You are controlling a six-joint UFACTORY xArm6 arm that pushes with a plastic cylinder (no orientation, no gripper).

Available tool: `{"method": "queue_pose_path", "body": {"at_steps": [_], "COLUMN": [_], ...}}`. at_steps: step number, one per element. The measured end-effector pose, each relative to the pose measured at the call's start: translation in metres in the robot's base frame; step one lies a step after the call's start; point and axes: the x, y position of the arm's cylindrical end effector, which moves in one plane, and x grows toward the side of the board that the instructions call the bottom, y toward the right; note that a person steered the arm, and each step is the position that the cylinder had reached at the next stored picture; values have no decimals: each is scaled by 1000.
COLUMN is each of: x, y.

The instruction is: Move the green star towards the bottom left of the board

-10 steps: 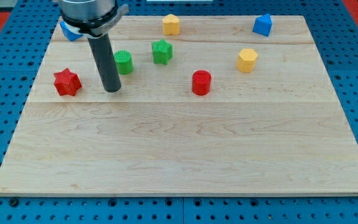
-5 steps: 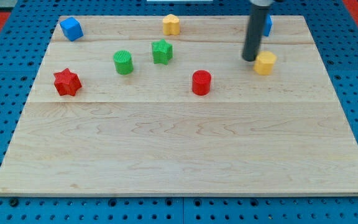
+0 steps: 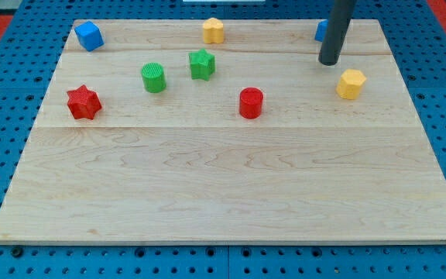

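Observation:
The green star (image 3: 201, 63) sits on the wooden board (image 3: 223, 186) in the upper middle, right of the green cylinder (image 3: 153, 77). My tip (image 3: 330, 61) is far to the star's right, near the view's top right, just above and left of the yellow hexagon block (image 3: 351, 84). The rod partly hides a blue block (image 3: 321, 30) behind it.
A red star (image 3: 83, 102) lies at the left. A red cylinder (image 3: 251, 102) is below and right of the green star. A blue cube (image 3: 88, 36) sits at the top left corner. A yellow block (image 3: 213, 30) is at the top middle.
My tip swept from the left by the green cylinder to the top right. The yellow hexagon block was pushed right and slightly down. The green star has not moved.

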Motion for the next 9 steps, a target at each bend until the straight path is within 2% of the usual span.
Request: {"method": "queue_pose_path", "body": {"at_steps": [1, 2, 3, 4, 6, 7, 9], "x": [0, 0, 2, -14, -14, 4, 5], "y": [-5, -49, -128, -139, -212, -226, -234]}}
